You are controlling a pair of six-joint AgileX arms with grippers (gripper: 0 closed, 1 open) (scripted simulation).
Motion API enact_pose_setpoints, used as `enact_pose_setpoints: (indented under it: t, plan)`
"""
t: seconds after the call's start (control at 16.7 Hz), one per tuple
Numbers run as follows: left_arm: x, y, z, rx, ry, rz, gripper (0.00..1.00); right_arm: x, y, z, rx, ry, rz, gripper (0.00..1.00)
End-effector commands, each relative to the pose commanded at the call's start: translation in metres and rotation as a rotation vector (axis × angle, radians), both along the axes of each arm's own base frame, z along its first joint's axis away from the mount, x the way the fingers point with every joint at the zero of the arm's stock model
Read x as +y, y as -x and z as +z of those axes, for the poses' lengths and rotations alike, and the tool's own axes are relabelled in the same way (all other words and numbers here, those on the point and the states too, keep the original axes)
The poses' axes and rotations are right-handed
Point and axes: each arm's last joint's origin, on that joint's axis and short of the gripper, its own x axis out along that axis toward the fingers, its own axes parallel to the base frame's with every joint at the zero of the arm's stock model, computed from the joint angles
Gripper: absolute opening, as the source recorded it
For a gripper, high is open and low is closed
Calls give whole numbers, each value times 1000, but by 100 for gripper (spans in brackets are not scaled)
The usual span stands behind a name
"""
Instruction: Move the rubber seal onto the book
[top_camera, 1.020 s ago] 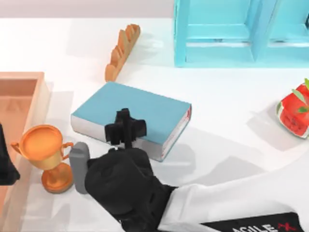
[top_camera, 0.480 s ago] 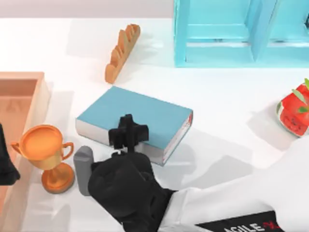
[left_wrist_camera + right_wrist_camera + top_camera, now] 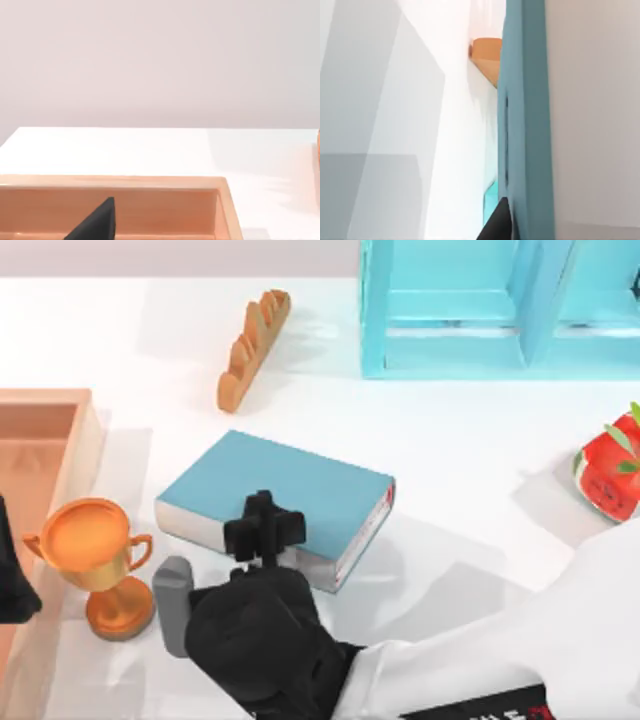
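Shifted slightly toward the front, right gripper (image 3: 263, 530) over book's (image 3: 300, 480) near edge at mid-table, presumably lowering the seal, though seal and finger state cannot be told.

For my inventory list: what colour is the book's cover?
Plain teal-blue; the book shows best in the top view.

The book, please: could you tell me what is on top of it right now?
The right gripper hangs over the near edge of the book; the rest of its teal cover is bare. The cover beneath the gripper is hidden, so no rubber seal can be confirmed there.
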Motion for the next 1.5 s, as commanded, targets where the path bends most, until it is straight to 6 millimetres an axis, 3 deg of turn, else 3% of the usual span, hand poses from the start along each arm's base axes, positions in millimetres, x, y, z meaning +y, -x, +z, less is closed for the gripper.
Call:
enact_pose_setpoints:
  t: [0.72,1.32,1.5]
  plan:
    - [0,0,0,0,0,0,100,0,0,0,0,0,0,98]
    - [0,0,0,0,0,0,100,0,0,-1,2,2,-1,100]
    - [0,0,0,0,0,0,100,5,23,-5,26,18,17,100]
